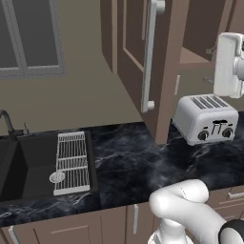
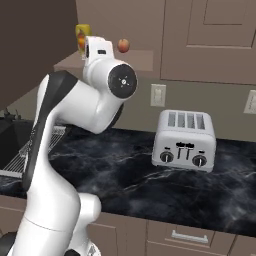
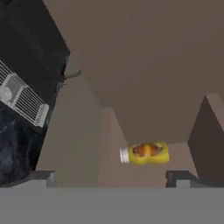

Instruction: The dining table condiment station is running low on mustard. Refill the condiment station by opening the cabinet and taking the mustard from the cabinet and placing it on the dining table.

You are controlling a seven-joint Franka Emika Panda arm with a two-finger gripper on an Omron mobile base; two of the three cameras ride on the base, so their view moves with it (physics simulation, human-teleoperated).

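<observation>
The cabinet (image 1: 164, 71) hangs over the counter with its door (image 1: 136, 43) swung open; the long silver handle (image 1: 148, 57) faces me. On its lower shelf (image 2: 142, 61) stands the mustard (image 3: 145, 153), a yellow squeeze bottle with an orange-red label, seen sideways in the rolled hand view. In the right base view the mustard (image 2: 80, 35) peeks out from behind my white hand. My gripper (image 3: 111, 178) is open, short of the bottle, which lies between and beyond the two fingertips (image 3: 43, 177) without touching them. The dining table is out of view.
A small red-orange fruit (image 2: 123, 46) sits on the same shelf, right of the mustard. Below it a silver toaster (image 2: 185, 140) stands on the black marble counter (image 1: 128, 162). A sink (image 1: 24, 167) with a white rack (image 1: 71, 162) lies to the left.
</observation>
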